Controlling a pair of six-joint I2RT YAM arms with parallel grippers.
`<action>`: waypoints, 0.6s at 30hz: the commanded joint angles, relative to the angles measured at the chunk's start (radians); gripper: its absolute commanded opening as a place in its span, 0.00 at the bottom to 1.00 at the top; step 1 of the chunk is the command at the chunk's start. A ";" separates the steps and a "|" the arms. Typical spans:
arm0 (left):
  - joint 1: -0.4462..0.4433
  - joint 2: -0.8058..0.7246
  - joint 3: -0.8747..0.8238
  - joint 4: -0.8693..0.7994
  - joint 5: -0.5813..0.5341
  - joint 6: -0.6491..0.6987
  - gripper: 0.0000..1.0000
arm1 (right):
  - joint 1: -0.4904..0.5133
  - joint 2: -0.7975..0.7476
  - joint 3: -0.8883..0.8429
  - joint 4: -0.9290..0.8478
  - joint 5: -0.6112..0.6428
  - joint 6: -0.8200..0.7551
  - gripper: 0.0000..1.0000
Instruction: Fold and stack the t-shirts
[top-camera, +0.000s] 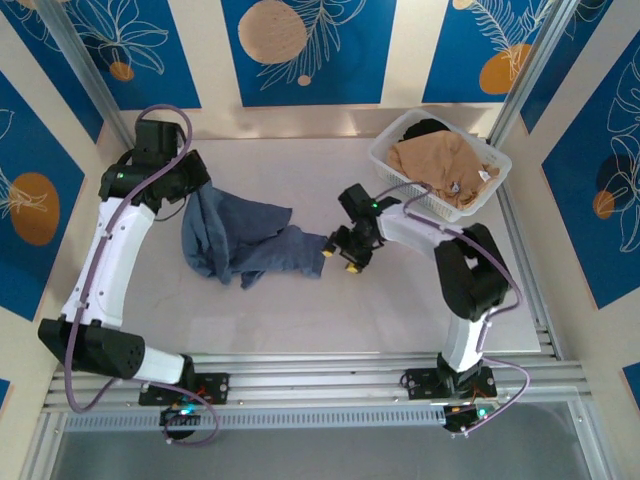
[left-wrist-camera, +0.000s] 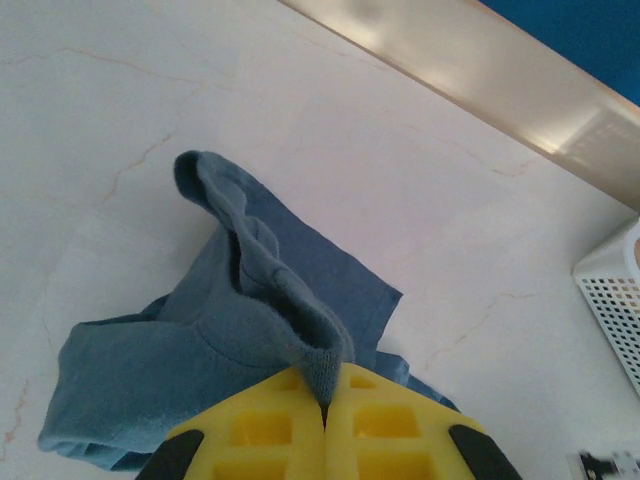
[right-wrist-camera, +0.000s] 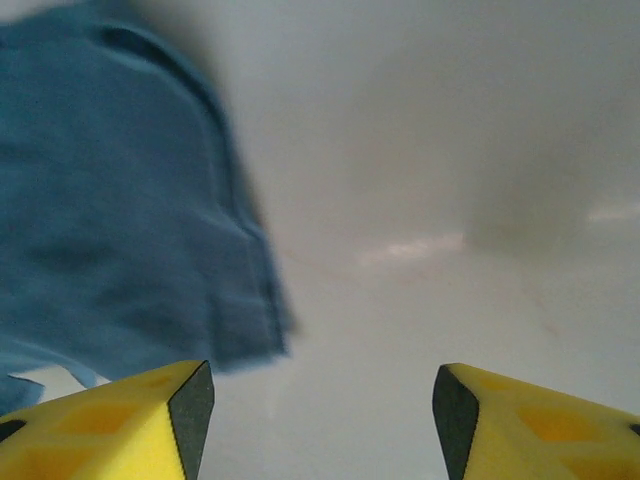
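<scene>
A slate-blue t-shirt (top-camera: 240, 245) lies crumpled on the white table, left of centre. My left gripper (top-camera: 192, 193) is shut on a raised fold of it at its upper left corner. In the left wrist view the yellow pads (left-wrist-camera: 260, 430) pinch the cloth of the blue t-shirt (left-wrist-camera: 250, 330), which hangs down to the table. My right gripper (top-camera: 340, 258) stands open just off the shirt's right end. In the right wrist view the gap between its fingers (right-wrist-camera: 323, 410) holds nothing, and the edge of the blue t-shirt (right-wrist-camera: 110, 220) lies ahead to the left. A tan-beige t-shirt (top-camera: 440, 165) sits in the basket.
The white lattice basket (top-camera: 388, 170) stands at the back right corner of the table, and its corner (left-wrist-camera: 615, 300) is at the right edge of the left wrist view. Walls enclose the table at the back and sides. Bare tabletop (top-camera: 330, 320) lies in front of the shirt.
</scene>
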 joint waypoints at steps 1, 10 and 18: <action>0.012 -0.019 -0.011 -0.003 -0.024 0.020 0.00 | 0.014 0.060 0.106 0.001 0.062 -0.048 0.61; 0.013 -0.018 0.009 -0.020 -0.045 0.033 0.00 | -0.001 0.286 0.315 -0.103 0.150 -0.190 0.53; 0.012 -0.007 0.019 -0.030 -0.039 0.032 0.00 | -0.004 0.377 0.407 -0.072 0.161 -0.252 0.21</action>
